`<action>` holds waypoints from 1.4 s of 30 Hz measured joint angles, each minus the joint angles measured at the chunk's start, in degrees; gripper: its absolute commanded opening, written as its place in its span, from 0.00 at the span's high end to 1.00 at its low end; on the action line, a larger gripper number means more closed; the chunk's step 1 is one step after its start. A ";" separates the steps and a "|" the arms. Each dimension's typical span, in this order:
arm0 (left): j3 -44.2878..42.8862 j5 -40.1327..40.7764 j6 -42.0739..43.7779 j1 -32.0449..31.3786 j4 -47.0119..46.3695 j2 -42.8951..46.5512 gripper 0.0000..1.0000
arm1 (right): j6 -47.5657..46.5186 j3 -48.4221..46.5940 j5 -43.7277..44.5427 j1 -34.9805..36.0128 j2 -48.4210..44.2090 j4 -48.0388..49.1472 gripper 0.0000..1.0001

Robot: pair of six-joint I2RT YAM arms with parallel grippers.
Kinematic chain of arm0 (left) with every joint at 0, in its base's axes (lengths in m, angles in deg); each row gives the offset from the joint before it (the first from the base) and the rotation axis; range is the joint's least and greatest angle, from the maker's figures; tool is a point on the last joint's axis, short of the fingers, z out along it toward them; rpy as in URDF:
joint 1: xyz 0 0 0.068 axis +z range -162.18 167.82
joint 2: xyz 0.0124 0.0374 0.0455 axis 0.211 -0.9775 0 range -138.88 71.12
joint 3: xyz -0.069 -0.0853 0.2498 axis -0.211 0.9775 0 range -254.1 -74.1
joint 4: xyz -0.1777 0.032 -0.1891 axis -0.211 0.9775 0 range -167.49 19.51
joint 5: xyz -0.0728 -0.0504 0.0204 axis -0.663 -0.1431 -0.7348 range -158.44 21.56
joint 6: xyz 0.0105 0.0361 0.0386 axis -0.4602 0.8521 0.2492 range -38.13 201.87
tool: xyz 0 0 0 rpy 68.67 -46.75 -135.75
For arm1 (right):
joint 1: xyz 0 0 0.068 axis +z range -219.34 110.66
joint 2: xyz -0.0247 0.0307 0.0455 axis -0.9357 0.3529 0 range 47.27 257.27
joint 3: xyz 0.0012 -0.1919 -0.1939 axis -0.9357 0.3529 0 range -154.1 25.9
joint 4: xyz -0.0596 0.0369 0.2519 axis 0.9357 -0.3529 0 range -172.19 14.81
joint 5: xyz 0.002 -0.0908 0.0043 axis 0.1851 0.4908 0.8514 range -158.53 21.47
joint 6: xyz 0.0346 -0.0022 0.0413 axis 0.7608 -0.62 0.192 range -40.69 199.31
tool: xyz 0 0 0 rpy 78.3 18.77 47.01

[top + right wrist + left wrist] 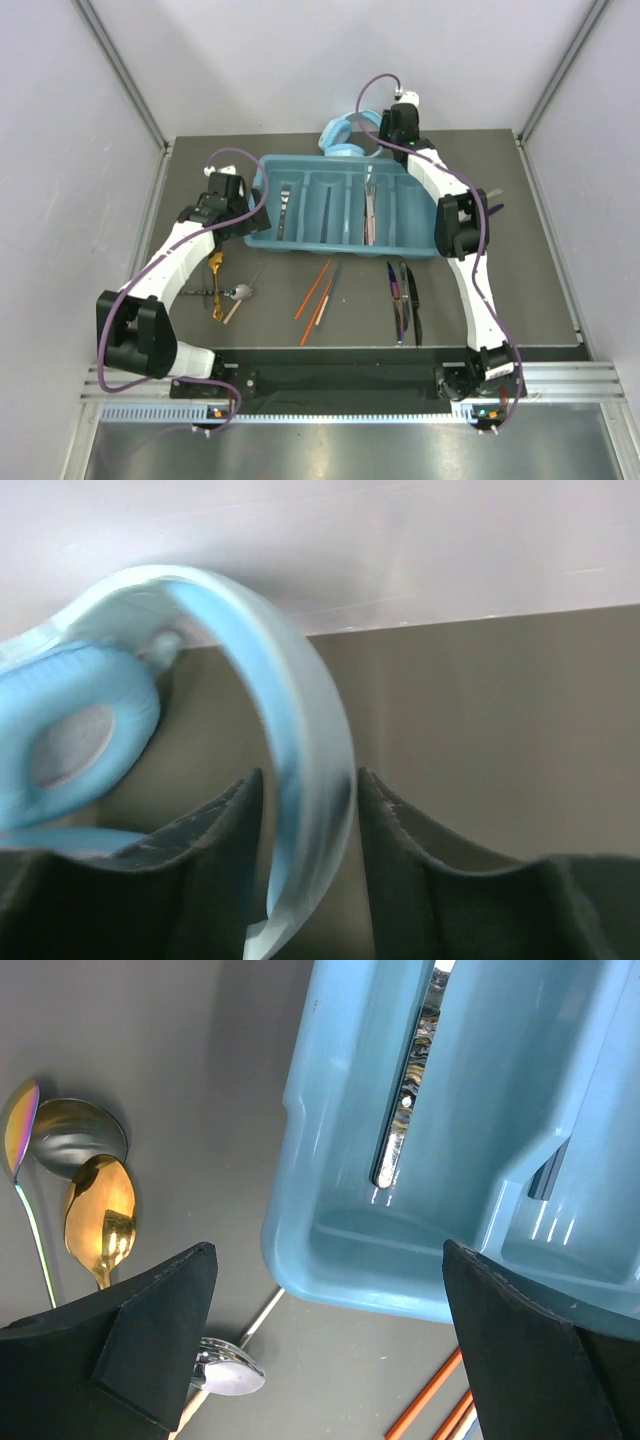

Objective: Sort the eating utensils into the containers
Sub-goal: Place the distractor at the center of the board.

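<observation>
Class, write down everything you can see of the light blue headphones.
The light blue headphones look like smooth plastic, with a pale arched headband and a padded oval ear cushion of deeper blue. They sit just behind the teal cutlery tray, near the back wall. The right gripper appears closed on the headband.

tray (393, 215) 1 | compartments (480, 1090) 4 | headphones (300, 730) 1 | orange chopsticks (314, 288) 2 | spoons (100, 1215) on table 4

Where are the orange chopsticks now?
In the top view the orange chopsticks lie on the table in front of the tray, between the spoons to their left and the knives to their right.
</observation>
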 measured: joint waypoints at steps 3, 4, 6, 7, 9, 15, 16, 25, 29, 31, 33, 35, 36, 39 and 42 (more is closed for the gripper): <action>0.00 0.17 0.00 0.00 0.04 0.00 0.01 | 0.52 0.00 -1.27 0.07 0.00 0.09 0.36; 0.00 0.22 0.00 0.00 0.04 0.00 0.01 | 0.44 0.00 -1.60 0.09 0.00 0.04 0.36; 0.00 0.20 -0.02 0.00 0.04 0.00 0.01 | 0.31 0.20 -2.36 0.11 0.00 0.15 0.37; 0.00 0.20 0.00 0.00 0.07 0.00 0.01 | 0.31 0.66 -2.62 0.11 -0.09 0.50 0.36; 0.00 0.17 0.00 0.00 0.07 0.00 0.01 | 0.31 4.24 -3.02 0.11 -1.31 1.88 0.36; 0.00 0.22 0.00 0.00 0.04 0.00 0.01 | -0.87 13.03 -3.87 0.07 -6.45 3.72 0.33; 0.00 0.33 -0.02 0.00 0.04 -0.02 0.01 | -1.40 13.03 -3.98 -0.02 -7.06 3.30 0.33; -4.42 2.82 -0.79 0.00 2.12 -6.19 0.01 | -3.61 24.59 -4.81 -0.55 -26.38 2.97 0.32; -5.44 3.19 -1.38 0.00 2.56 -8.57 0.01 | -3.72 25.51 -4.83 -0.66 -33.38 2.95 0.31; -7.08 3.80 -1.81 0.00 3.04 -11.08 0.01 | -3.65 27.78 -4.68 -0.66 -37.13 2.75 0.30; -8.00 4.35 -2.23 0.00 3.04 -13.53 0.01 | -3.58 31.74 -3.93 -0.66 -40.65 2.84 0.30; -8.09 4.50 -2.75 0.00 3.32 -15.50 0.02 | -3.56 36.20 -3.04 -0.70 -43.54 2.40 0.29; -8.09 4.48 -2.99 0.00 3.54 -16.26 0.06 | -3.56 39.41 -2.67 -0.79 -44.94 2.36 0.28; -8.07 4.46 -3.72 -0.02 3.58 -17.27 0.50 | -3.45 45.75 -2.05 -1.22 -45.99 0.74 0.27; -8.04 5.75 -3.87 -0.09 3.85 -17.29 0.99 | -2.73 53.53 -1.86 -2.19 -46.42 -0.26 0.27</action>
